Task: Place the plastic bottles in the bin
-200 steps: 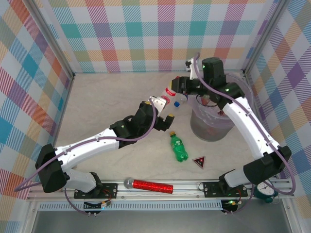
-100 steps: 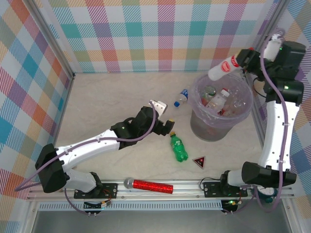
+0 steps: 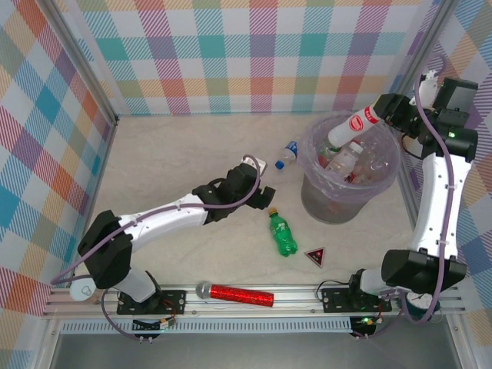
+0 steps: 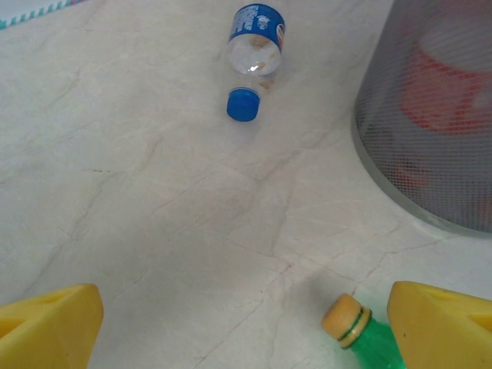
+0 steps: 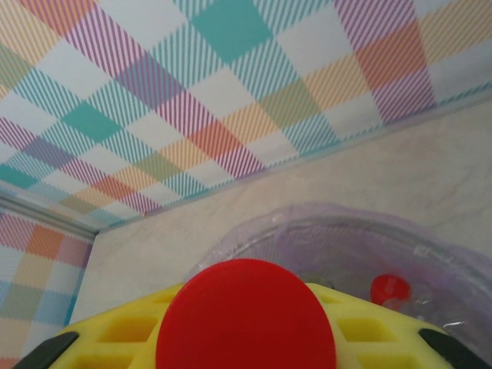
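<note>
Several bottles [image 3: 346, 157] lie inside the bin [image 3: 338, 207]. The right gripper [image 3: 382, 115] clamps a red-capped bottle [image 3: 350, 127] above its rim. A green bottle [image 3: 283, 234] and a blue-capped bottle [image 3: 286, 154] lie beside the bin, near the spread, empty left gripper [image 3: 260, 183].

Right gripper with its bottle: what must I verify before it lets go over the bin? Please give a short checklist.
1. Right gripper shut on red-capped bottle: ok.
2. That bottle over the bin opening, top view: ok.
3. Bottles inside lie below the rim: ok.
4. Left gripper open, apart from bin: ok.
5. All bottles binned: not ok; green bottle and blue-capped bottle lie on the table.
</note>
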Robot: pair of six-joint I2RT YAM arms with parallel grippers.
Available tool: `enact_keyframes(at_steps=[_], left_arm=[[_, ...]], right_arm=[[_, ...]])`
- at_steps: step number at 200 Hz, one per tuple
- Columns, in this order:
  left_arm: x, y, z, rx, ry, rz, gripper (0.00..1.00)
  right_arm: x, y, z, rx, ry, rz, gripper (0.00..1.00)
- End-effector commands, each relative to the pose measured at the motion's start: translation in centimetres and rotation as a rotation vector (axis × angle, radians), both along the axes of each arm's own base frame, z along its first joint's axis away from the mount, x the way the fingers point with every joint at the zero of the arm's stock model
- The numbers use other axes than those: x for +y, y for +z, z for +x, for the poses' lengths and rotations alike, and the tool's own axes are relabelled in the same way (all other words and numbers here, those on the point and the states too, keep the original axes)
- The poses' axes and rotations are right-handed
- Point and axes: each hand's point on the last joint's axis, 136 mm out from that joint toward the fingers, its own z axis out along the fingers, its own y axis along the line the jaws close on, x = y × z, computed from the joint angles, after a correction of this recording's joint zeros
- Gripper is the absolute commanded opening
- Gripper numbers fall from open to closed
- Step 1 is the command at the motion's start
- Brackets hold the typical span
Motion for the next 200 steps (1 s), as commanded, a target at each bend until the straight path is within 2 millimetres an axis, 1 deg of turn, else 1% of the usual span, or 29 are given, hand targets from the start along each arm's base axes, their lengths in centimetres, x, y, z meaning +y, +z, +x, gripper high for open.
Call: enact_keyframes(at_steps=[1,21,45,67,90,110,126,138,140,149,175,200], left_arm=[[-1.2,0.7,2.1,-0.012,-0.003,-0.059,0.93],[-2.0,-0.1,3.8,-0.005,-0.018,-0.049,0.91],[-3.2,-0.4,5.9,-0.010,-0.041,-0.043,0.90],[-4.4,-0.8,7.7,-0.014,-0.068,-0.030,0.91],[-5.4,-1.1,9.6,-0.022,-0.082,-0.026,0.92],[-6.2,-2.0,11.4,-0.019,-0.082,-0.047,0.92],[-6.6,-2.6,13.1,-0.023,-0.064,-0.049,0.93],[-7.2,-3.5,14.0,-0.018,-0.059,-0.044,0.93],[-7.4,-3.3,14.2,-0.023,-0.060,-0.047,0.93],[-7.8,-3.9,15.0,-0.019,-0.058,-0.045,0.94],[-9.2,-5.8,16.2,0.010,-0.067,-0.039,0.95],[-9.8,-7.3,17.0,0.031,-0.060,-0.025,0.95]], right_arm=[[1.1,-0.8,0.8,0.014,0.070,0.069,0.36],[1.5,-2.1,1.2,0.049,0.096,0.091,0.36],[2.2,-3.5,1.3,0.090,0.126,0.096,0.37],[2.2,-4.8,1.5,0.128,0.134,0.087,0.37],[2.0,-5.4,1.6,0.139,0.119,0.054,0.37],[1.5,-5.2,1.5,0.129,0.098,0.025,0.37],[1.1,-4.2,1.3,0.091,0.073,-0.008,0.37],[1.0,-3.3,1.1,0.074,0.066,-0.026,0.37],[1.0,-3.2,1.1,0.072,0.066,-0.030,0.37],[0.9,-2.7,1.1,0.068,0.063,-0.042,0.37],[0.1,-2.1,1.0,0.069,0.039,-0.097,0.37],[0.2,-2.4,1.2,0.078,0.054,-0.105,0.37]])
